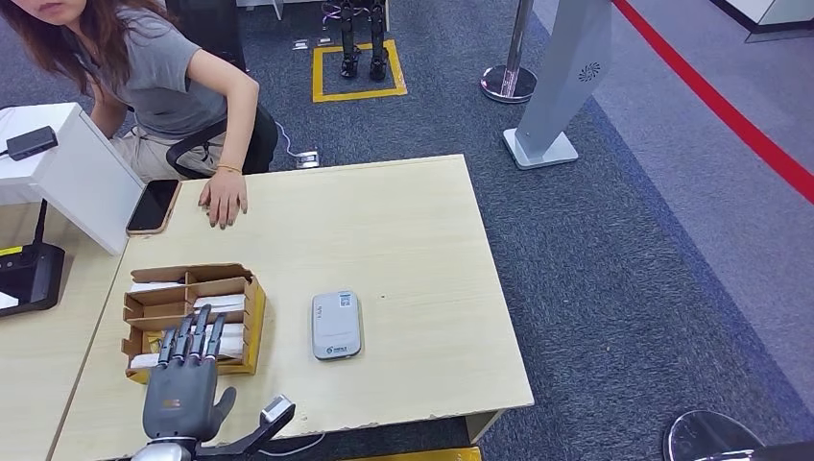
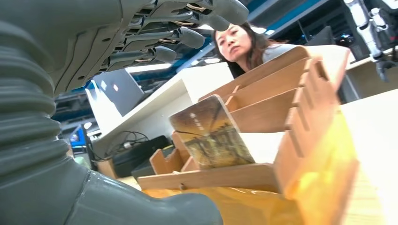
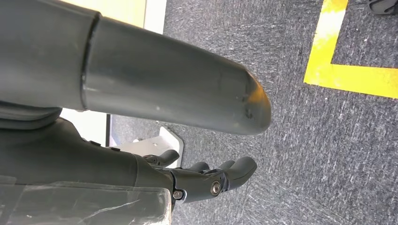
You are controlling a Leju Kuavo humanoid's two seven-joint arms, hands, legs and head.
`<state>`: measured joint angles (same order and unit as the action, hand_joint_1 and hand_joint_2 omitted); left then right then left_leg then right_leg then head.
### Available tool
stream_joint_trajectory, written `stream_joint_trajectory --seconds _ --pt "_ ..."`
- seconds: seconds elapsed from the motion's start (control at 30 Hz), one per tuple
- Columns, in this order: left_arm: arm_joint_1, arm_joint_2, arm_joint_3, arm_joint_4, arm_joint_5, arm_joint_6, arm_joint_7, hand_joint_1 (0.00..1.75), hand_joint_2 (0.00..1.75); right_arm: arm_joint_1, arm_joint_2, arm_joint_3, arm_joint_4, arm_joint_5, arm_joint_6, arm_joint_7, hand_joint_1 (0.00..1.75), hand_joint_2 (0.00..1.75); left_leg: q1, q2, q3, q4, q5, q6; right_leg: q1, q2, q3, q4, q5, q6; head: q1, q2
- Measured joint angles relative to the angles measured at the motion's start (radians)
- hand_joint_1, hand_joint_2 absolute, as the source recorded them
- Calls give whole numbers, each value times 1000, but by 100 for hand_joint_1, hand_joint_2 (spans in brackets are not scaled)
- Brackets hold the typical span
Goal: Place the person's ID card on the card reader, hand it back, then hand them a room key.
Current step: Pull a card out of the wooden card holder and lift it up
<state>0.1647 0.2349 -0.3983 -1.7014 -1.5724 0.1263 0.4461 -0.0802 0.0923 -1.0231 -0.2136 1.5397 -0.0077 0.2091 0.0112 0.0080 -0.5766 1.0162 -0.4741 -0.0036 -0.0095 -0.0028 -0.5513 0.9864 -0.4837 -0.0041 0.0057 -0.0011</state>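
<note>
With no ID card visible, I judged the room-key step in hand: my left robot hand point(image 1: 182, 382), open and empty, hovered at lower left over the card box point(image 1: 192, 319) on the counter point(image 1: 403, 230), next needing a pinch; the wrist view showed an upright picture-faced card point(image 2: 211, 133), my right robot hand point(image 3: 206, 180) hanging empty, held open, over carpet.

Left hand point(image 1: 182, 384) open over card box point(image 1: 192, 317), card reader point(image 1: 336, 325) beside

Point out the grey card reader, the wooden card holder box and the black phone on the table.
Grey rectangular card reader point(image 1: 336, 325), head view, middle of its top face.
Wooden compartmented card holder box point(image 1: 254, 322), head view, right side wall.
Black phone point(image 1: 154, 206), head view, centre of its screen.
</note>
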Motion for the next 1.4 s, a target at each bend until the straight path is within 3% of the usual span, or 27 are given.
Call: stream_joint_trajectory --seconds 0.33,0.5,0.77,1.4 --pt "13 -35 0 4 0 -1 -10 0 175 0 0 -8 0 4 0 1 0 0 0 0 0 0 0 0 0 0 0 0 0 0 0 0" --pt "13 -38 0 5 0 -18 28 0 175 0 0 -12 0 5 0 2 0 0 0 0 0 0 0 0 0 0 0 0 0 0 0 0" --pt "13 -27 0 5 0 -49 101 0 175 0 0 -14 -2 11 0 2 0 0 0 0 0 0 0 0 0 0 0 0 0 0 0 0" --pt "-7 4 0 5 0 -56 115 0 175 0 0 -14 -3 23 1 1 0 0 0 0 0 0 0 0 0 0 0 0 0 0 0 0"
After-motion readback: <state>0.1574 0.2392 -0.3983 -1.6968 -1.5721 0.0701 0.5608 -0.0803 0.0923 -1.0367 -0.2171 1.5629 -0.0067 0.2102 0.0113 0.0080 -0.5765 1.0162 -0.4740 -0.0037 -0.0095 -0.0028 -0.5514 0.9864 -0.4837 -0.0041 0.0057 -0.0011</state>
